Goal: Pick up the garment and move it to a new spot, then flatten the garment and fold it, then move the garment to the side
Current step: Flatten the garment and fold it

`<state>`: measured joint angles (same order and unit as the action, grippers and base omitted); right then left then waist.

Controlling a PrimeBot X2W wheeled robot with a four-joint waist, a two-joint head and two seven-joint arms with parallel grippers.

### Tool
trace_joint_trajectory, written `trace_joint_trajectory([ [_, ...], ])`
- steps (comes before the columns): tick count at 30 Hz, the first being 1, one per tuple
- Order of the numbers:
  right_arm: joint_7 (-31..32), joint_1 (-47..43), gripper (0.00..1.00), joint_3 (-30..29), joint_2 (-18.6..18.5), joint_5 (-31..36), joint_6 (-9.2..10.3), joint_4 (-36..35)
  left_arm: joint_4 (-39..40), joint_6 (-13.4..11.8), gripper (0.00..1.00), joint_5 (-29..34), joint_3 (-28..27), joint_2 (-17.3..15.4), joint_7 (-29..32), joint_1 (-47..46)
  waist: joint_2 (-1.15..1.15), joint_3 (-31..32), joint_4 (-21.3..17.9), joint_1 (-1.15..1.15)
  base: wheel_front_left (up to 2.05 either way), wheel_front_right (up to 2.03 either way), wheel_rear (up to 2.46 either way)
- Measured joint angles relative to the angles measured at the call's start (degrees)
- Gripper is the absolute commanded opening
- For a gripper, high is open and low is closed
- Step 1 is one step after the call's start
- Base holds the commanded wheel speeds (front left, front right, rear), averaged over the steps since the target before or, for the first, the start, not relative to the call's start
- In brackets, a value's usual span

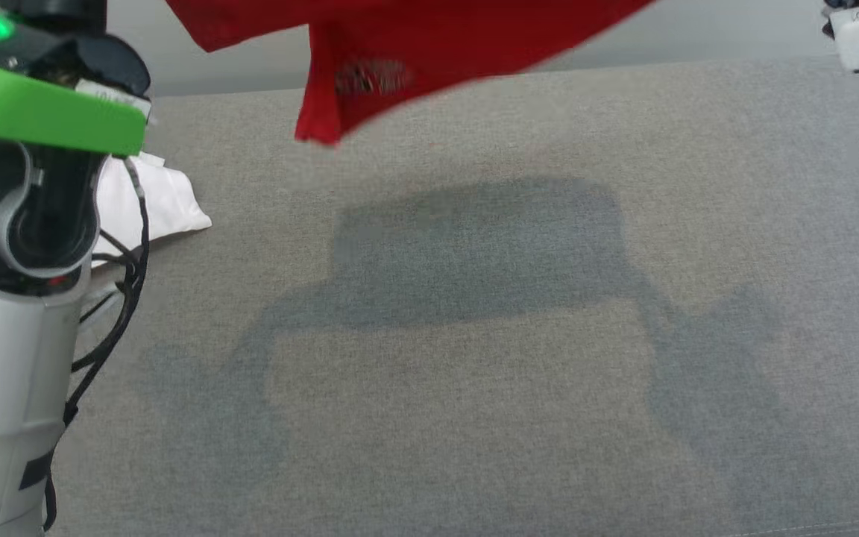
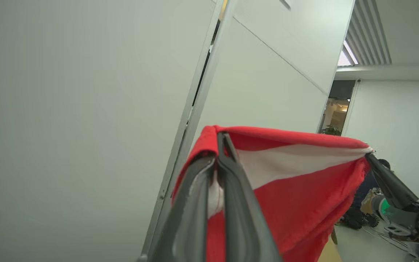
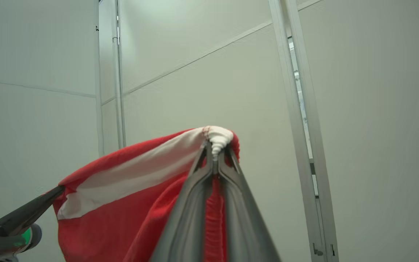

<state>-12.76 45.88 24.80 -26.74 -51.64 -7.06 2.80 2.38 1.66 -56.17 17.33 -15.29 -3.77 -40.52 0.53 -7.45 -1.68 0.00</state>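
Head view, red fabric garment (image 1: 400,45): hanging along the top edge, held clear of the surface, one corner dangling lowest
Head view, grey woven table covering (image 1: 474,418): bare beneath the garment, crossed by a broad shadow
Head view, crumpled white cloth (image 1: 161,198): lying at the left, partly hidden by the pale left forearm with a green band (image 1: 4,388)
Left wrist view, left gripper (image 2: 219,149): dark jaws pressed together, pinching the garment's red upper edge
Left wrist view, garment: stretched across to the right gripper (image 2: 370,157), white stripe below the top hem, pale wall panels (image 2: 67,109) behind
Right wrist view, right gripper: jaws clamped on a bunched white-and-red corner of the garment
Right wrist view, garment: spanning down-left to the left gripper's tip
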Motion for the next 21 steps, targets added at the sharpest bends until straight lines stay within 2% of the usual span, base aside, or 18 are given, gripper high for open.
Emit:
trace_joint_trajectory([
  [2,-0.47,3.72,0.0,-0.65,0.04,1.01,-0.01,0.24,0.64,0.01,0.0,0.53,-0.36,-0.02,-0.01,-4.6,0.0,-0.68,0.12,0.0,0.0,0.0,0.0],
  [5,-0.68,1.82,0.0,2.09,0.23,1.16,-0.04,3.93,-1.62,0.08,0.0,0.46,2.19,0.14,1.97,-4.25,0.0,-1.03,0.57,0.0,0.0,0.0,0.0],
  [11,5.39,-13.0,0.0,11.24,1.25,-0.04,-0.04,14.67,-10.81,-0.18,0.0,-0.07,10.22,0.03,7.6,11.0,0.0,-2.07,0.79,0.0,0.0,0.0,0.0],
  [14,6.8,-19.13,0.0,14.03,1.41,-0.44,-0.04,19.48,-14.99,-0.22,0.0,-0.65,14.15,1.24,9.45,17.76,0.0,-3.0,0.84,0.0,0.0,0.0,0.0],
  [17,6.89,-21.97,0.0,15.03,2.74,-1.45,-0.04,22.2,-17.58,-0.21,0.0,-0.64,16.51,2.12,10.29,20.62,0.0,-3.95,0.87,0.0,0.0,0.0,0.0],
  [21,5.84,-21.97,0.0,15.47,5.19,-1.89,-0.05,22.9,-19.0,0.25,0.0,-0.56,16.1,1.98,9.8,20.61,0.0,-4.6,0.52,0.0,0.0,0.0,0.0],
])
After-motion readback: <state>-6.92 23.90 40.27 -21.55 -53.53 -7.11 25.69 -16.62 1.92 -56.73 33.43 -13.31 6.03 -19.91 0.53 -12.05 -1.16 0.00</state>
